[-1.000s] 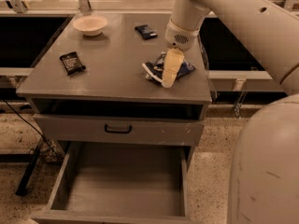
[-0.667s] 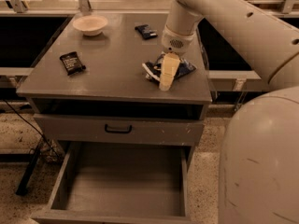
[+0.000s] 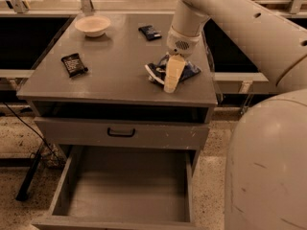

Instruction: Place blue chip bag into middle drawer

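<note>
The blue chip bag (image 3: 155, 73) lies on the gray cabinet top (image 3: 115, 75), near its front right corner. My gripper (image 3: 171, 79) comes down from the white arm right onto the bag and covers its middle; the bag's navy edges show on both sides of it. The middle drawer (image 3: 122, 188) is pulled out below the cabinet, toward the camera. Its flat gray floor is bare.
A cream bowl (image 3: 92, 25) sits at the back left of the top. A small flat black packet (image 3: 74, 63) lies at the left, and a small dark blue packet (image 3: 150, 31) at the back middle. A shut drawer front with a black handle (image 3: 121, 133) is above the open drawer. My white base (image 3: 268, 166) fills the right.
The arm and gripper have shifted slightly left and lower over the bag. The bag has stayed in the same place on the cabinet top.
</note>
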Robot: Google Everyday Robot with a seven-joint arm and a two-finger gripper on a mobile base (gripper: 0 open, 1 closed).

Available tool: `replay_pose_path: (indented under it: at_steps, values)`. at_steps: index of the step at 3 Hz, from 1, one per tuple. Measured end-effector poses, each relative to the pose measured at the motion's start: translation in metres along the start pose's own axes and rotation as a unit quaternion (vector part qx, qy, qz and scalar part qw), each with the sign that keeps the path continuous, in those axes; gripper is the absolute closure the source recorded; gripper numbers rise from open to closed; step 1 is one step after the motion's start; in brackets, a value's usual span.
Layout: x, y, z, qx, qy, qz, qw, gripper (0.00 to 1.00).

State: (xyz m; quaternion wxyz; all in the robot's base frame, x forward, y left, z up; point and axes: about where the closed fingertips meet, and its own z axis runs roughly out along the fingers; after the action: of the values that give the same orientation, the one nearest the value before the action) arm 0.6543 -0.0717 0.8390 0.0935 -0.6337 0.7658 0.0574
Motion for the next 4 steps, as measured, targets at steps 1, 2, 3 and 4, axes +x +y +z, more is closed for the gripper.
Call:
replay_pose_path:
  at_steps: [1,2,3,4]
  values:
    - [0.0000,0.0000,0.0000,0.000,0.000,0.000,1.0000,0.47]
    - [0.0000,0.0000,0.0000,0.000,0.000,0.000,1.0000,0.72]
    - [0.0000,0.0000,0.0000,0.000,0.000,0.000,1.0000,0.95]
    - [0.0000,0.0000,0.0000,0.000,0.000,0.000,1.0000,1.00]
